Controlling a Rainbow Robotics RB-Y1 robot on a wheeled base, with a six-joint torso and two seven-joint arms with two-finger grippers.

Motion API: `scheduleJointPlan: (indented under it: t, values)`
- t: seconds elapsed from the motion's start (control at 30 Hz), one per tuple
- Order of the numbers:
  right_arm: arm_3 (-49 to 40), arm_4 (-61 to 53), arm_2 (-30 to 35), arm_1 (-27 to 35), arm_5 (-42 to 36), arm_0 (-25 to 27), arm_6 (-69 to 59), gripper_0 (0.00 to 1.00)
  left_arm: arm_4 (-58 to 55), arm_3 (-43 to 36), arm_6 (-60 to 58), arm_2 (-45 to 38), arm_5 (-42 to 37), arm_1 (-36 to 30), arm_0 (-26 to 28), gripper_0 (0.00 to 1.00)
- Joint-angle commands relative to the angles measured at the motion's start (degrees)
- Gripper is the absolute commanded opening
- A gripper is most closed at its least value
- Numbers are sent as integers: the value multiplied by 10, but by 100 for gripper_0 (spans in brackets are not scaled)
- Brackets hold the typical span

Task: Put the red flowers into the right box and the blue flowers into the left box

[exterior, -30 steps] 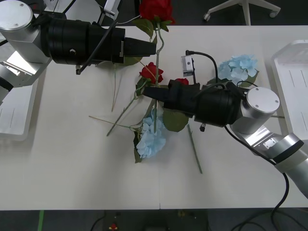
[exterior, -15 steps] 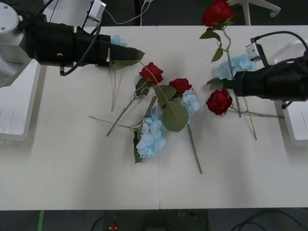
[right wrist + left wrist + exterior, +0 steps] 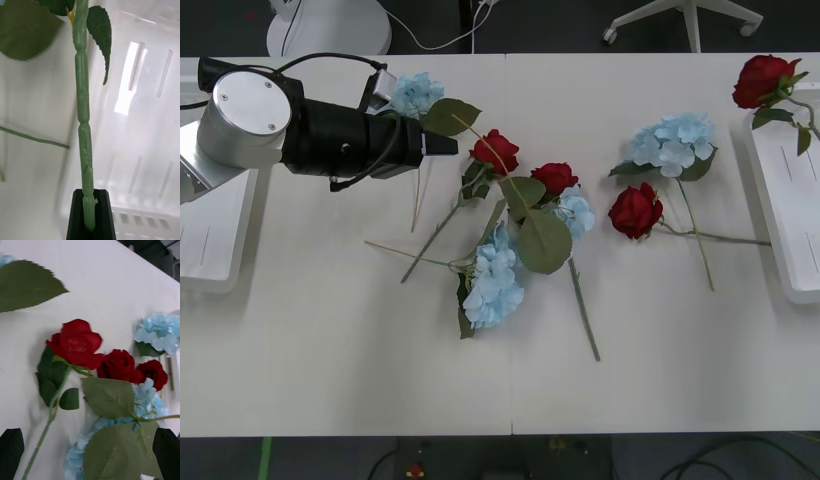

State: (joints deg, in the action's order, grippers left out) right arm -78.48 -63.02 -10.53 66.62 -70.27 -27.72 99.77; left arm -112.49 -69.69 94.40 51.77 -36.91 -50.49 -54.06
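White table (image 3: 330, 350), flowers strewn across the middle.
Left pincer (image 3: 90, 455) is held wide, and the nearest rose (image 3: 77, 343) lies just ahead, stem running back between its fingers. Farther off, right pincer (image 3: 89, 217) is clamped on a rose stem (image 3: 83, 112) above the right box (image 3: 150, 123).

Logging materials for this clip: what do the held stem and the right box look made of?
Stem, in the right gripper: moulded green plastic, judging by its regular bulged segments and waxy sheen. Right box: white, glossy, likely hard plastic, with rounded rim and moulded ribs.
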Motion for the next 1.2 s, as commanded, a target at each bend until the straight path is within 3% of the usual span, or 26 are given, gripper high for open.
scheduleJointPlan:
  t: [0.03,0.3,0.57,0.83,1.0,1.07,1.13,1.2]
  values:
    - [40,57,8,30,0,-20,13,0,61,62,-64,-2,5,33,-57,100]
    - [90,151,8,-1,44,-20,9,0,189,163,-173,-2,-15,87,-107,100]
    - [118,247,-5,-46,94,-19,10,0,302,244,-271,-2,-125,143,-162,100]
    - [151,285,-95,-46,197,-20,7,0,415,259,-346,-2,-172,185,-178,100]
    - [163,298,-105,-46,210,-20,15,0,465,263,-360,21,-175,202,-178,100]
    - [163,297,-105,-46,210,-20,17,12,478,265,-358,23,-174,205,-178,100]
    - [163,283,-104,-46,211,-20,17,47,493,267,-353,28,-173,209,-178,100]
    - [163,273,-99,-46,211,-20,18,60,502,268,-352,37,-166,212,-177,100]
